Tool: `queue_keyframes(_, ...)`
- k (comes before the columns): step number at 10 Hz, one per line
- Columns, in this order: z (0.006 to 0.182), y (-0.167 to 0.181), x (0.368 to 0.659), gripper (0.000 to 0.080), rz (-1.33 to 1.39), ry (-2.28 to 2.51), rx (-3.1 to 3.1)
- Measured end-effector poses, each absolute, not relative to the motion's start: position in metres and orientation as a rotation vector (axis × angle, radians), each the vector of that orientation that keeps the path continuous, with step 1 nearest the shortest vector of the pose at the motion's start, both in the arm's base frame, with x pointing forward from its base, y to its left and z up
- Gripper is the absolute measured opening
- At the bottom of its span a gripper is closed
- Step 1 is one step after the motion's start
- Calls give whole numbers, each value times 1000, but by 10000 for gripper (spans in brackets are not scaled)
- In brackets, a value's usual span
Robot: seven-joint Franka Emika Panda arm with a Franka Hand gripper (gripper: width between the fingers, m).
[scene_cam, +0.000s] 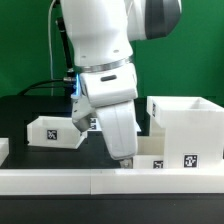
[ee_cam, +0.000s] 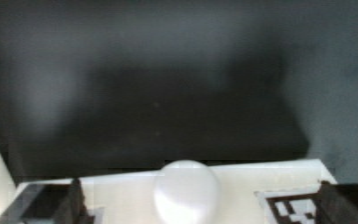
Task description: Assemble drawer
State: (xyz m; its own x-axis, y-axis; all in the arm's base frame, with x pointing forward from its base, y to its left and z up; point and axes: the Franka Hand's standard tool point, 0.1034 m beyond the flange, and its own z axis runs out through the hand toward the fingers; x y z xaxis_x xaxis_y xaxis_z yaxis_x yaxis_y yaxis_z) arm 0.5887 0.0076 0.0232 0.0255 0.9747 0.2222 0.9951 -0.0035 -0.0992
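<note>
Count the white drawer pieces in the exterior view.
3. One matte white shallow plastic tray sits at the exterior view's left, the tall white boxy housing at its right, and a second tray between them, half hidden by the arm.

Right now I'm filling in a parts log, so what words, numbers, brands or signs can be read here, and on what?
No words, numbers or brands are readable in either view.
Tray at the exterior view's left: square black-and-white tag, a pattern only, no letters.
Middle tray: same kind of tag.
Tall box: same kind of tag, low down.
Wrist view: one blurred tag, unreadable.
</note>
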Motion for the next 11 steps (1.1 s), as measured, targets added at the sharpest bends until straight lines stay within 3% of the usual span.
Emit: queue_keyframes(11,24,32,589,649,-115,-2031,-2085)
